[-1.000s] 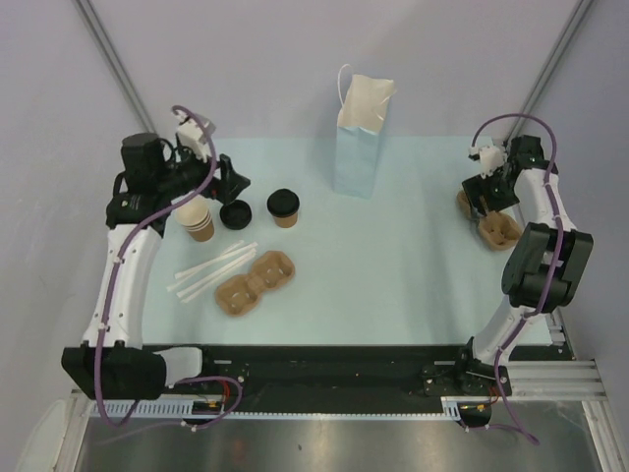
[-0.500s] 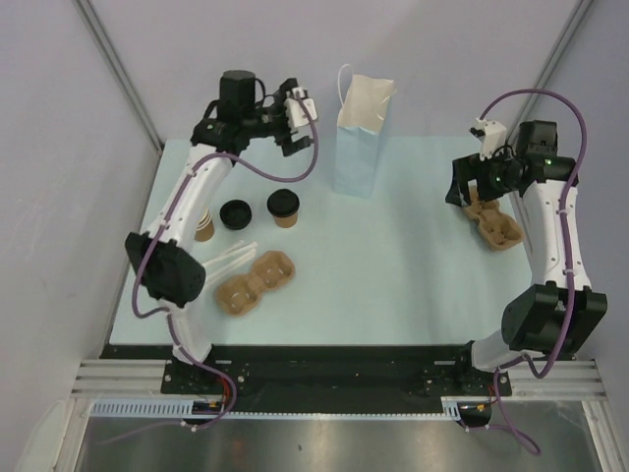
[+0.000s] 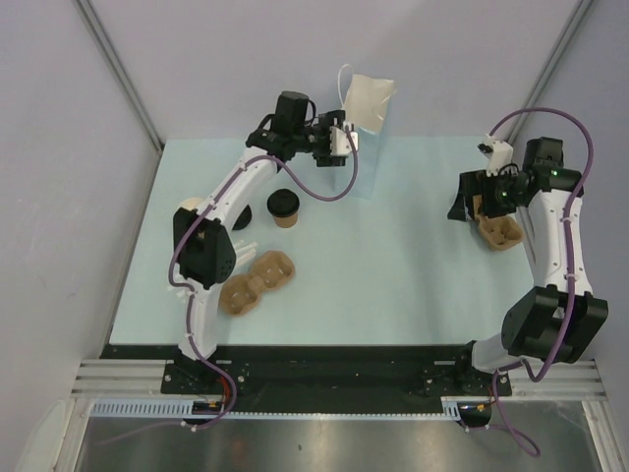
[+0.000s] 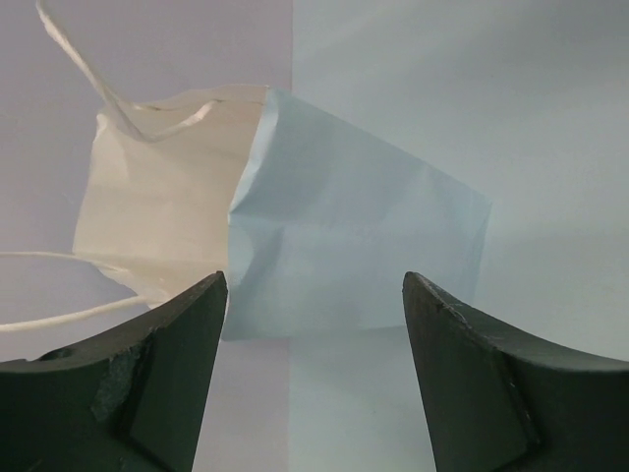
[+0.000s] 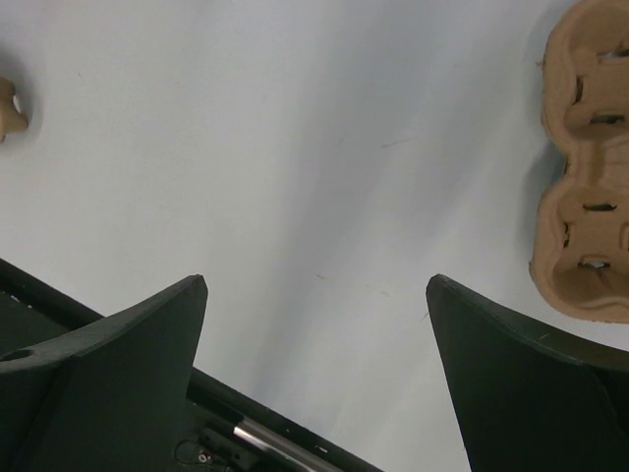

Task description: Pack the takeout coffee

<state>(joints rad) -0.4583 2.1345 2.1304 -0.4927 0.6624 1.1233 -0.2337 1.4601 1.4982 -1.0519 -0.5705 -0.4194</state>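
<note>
Walls and surface, top view: plain grey walls are seen behind and beside a pale blue tabletop (image 3: 393, 275), which is bounded at its near edge by a black strip (image 3: 334, 364).
Takeout coffee, top view: the small kraft-brown paper cup with a round black plastic lid (image 3: 284, 207) is stood upright left of centre, apart from both grippers.
Bag, top view: a tall pale blue paper bag with a white inside (image 3: 366, 162) is stood at the far edge, mouth upward.
Left gripper, top view: the left gripper (image 3: 346, 143) is held just beside the bag's upper left side; contact cannot be told.
Carriers, top view: a brown moulded-pulp cup carrier (image 3: 256, 282) is laid near the coffee, on its near side; a second pulp carrier (image 3: 499, 232) is laid close to the right edge.
Right gripper, top view: the right gripper (image 3: 460, 208) is held just left of the second carrier.
Open room, top view: a wide bare stretch of tabletop is left between coffee, bag and second carrier.
Left wrist view: the dark fingers (image 4: 147, 374) are spread wide with nothing between them; the bag's creased corner is framed beyond the gap.
Right wrist view: the fingers (image 5: 118, 374) are spread wide over bare tabletop, nothing held; the second carrier is cut by the right edge, and the black strip is shown at lower left.
</note>
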